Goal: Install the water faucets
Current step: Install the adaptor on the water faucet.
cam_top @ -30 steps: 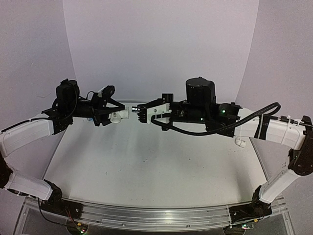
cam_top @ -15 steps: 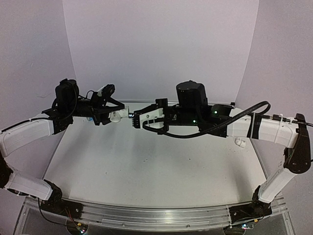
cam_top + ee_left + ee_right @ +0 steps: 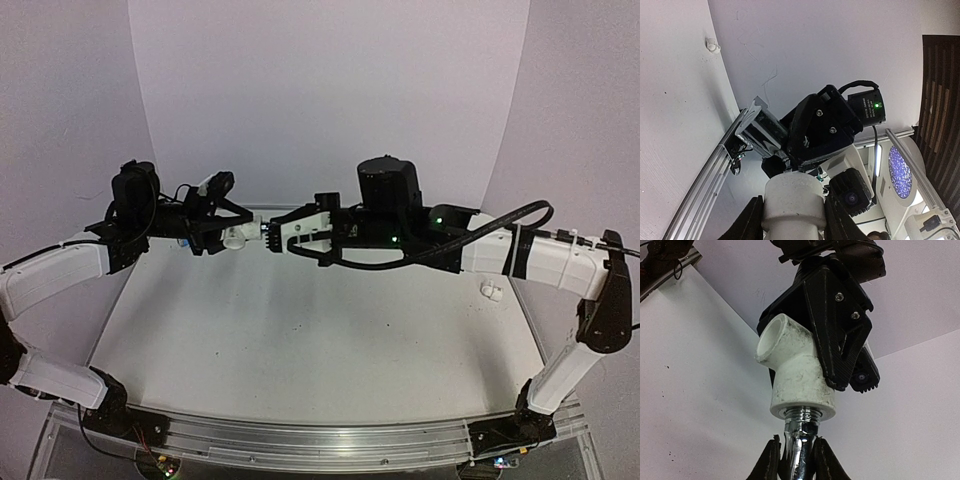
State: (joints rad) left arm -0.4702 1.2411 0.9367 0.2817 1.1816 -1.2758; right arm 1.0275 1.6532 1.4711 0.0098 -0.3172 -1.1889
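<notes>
Above tabletop (image 3: 300, 340), right jaws pinched tight on silver faucet (image 3: 800, 445) have pushed left; thread now meets white elbow (image 3: 797, 375) clamped in left jaws, mating begun.

The silver faucet (image 3: 799, 440), shiny chrome, stands upright at the lower middle of the right wrist view, pinched in the right hand (image 3: 796, 450). Its threaded top meets the lower mouth of the white elbow fitting (image 3: 795, 375).
</notes>
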